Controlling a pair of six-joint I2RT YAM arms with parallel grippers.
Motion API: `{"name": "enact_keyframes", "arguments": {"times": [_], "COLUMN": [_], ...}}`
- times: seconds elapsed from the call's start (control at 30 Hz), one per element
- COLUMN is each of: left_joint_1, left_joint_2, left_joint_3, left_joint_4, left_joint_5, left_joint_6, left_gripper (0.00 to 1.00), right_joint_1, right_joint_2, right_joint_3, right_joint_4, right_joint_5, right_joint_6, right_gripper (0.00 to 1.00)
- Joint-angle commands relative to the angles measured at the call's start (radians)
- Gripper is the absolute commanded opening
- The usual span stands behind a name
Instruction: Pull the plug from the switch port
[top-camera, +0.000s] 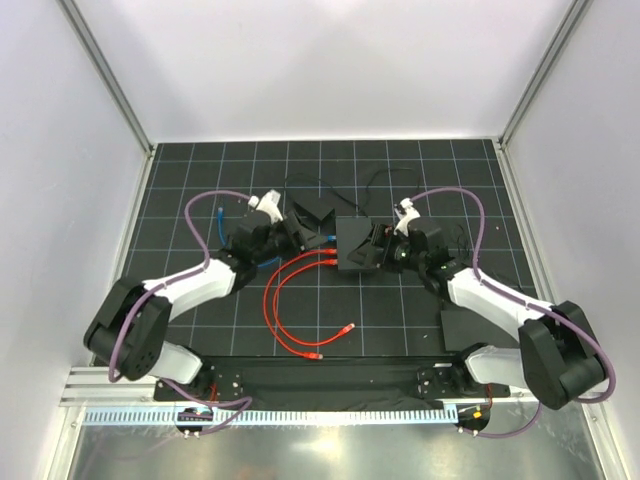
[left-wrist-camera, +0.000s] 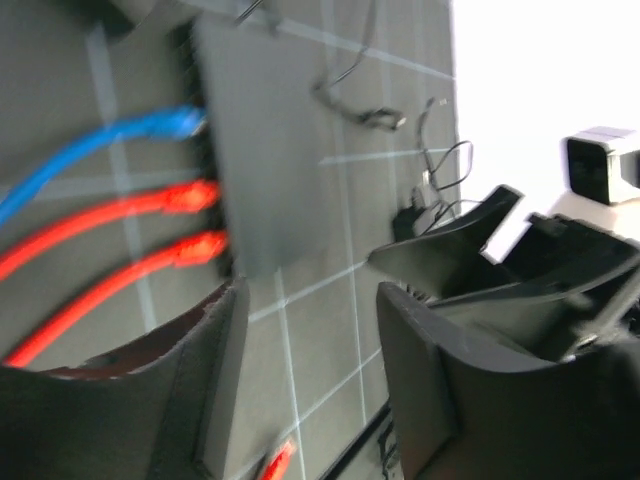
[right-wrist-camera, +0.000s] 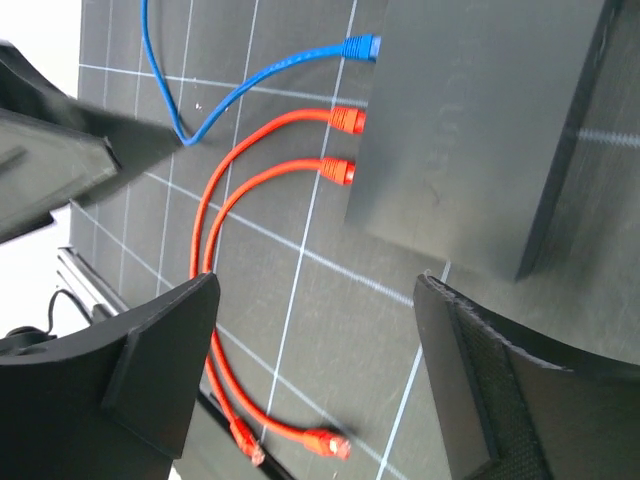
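Red plugs (right-wrist-camera: 337, 171) sit in the switch (right-wrist-camera: 470, 120) edge (blue plug (right-wrist-camera: 360, 46) beside), left pincer (left-wrist-camera: 310, 330) and right pincer (right-wrist-camera: 315, 300) gaping, empty.

Plain white walls (top-camera: 330, 60) enclose the workspace on three sides, joined by slanting aluminium posts (top-camera: 105, 75). The tabletop (top-camera: 200, 170) is a black mat with a pale grid, evenly lit.

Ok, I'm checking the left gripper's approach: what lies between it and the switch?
The blue and red cables, as the left wrist view shows. The left gripper is open beside the switch; the nearest red plug sits off to one side.
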Motion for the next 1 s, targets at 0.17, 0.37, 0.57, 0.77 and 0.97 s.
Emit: {"name": "enact_keyframes", "arguments": {"times": [0.17, 0.37, 0.57, 0.77, 0.97], "left_joint_1": [-0.034, -0.204, -0.316, -0.316, -0.368], "left_joint_2": [0.117, 0.123, 0.176, 0.285, 0.322], "left_joint_3": [-0.049, -0.137, -0.169, -0.170, -0.160], "left_joint_4": [0.350, 0.423, 0.415, 0.535, 0.562], "left_joint_5": [-0.049, -0.509, -0.818, -0.825, -0.871], "left_joint_6": [-0.084, -0.194, -0.412, -0.483, -0.503], "left_gripper": [0.38, 0.26, 0.26, 0.42, 0.46], "right_joint_1": [0.006, 0.008, 0.008, 0.008, 0.008], "right_joint_2": [0.050, 0.094, 0.096, 0.128, 0.182], "right_joint_3": [0.019, 0.028, 0.080, 0.183, 0.244], "right_joint_4": [0.150, 0.138, 0.046, -0.083, -0.123], "right_joint_5": [0.061, 0.103, 0.150, 0.111, 0.057], "right_joint_6": [-0.016, 0.007, -0.018, -0.073, -0.098], "right_gripper": [0.78, 0.74, 0.73, 0.74, 0.75]}}
